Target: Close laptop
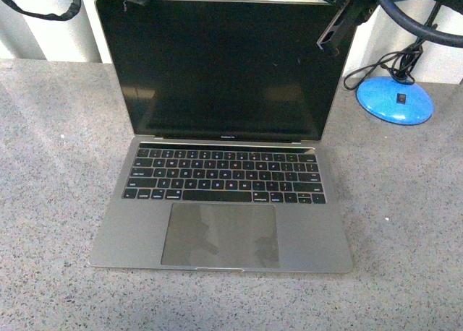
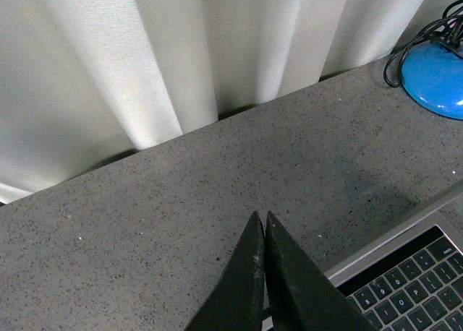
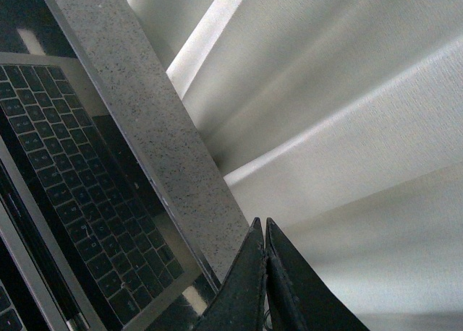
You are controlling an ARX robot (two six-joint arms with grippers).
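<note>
Left gripper (image 2: 260, 217): its two black fingers are almost tip to tip, most likely closed on the thin corner of the laptop lid, poised above the grey speckled countertop (image 1: 51, 201) just beside the rear corner of the keyboard deck. Right gripper (image 3: 260, 224): fully closed; in the front view it sits in the upper right of the frame, close against the top right corner of the screen, though actual contact cannot be confirmed. The laptop (image 1: 221, 139) occupies the centre of the front frame, open, its base flat on the countertop and its lid leaning slightly back. The screen (image 1: 217, 67) is dark and black-bezelled. A short line of pale lettering is centred on the bezel below it, too small to read with confidence. The keyboard (image 1: 224, 175) is black with white legends, and the large trackpad (image 1: 220, 234) shows smears or reflections. The body is slim grey metal. At the right of the frame, a blue domed base (image 1: 394, 98) carries a small dark label, illegible, with a black cable (image 1: 365, 72) coiled beside it. A pale pleated curtain (image 2: 145, 56) hangs behind.
</note>
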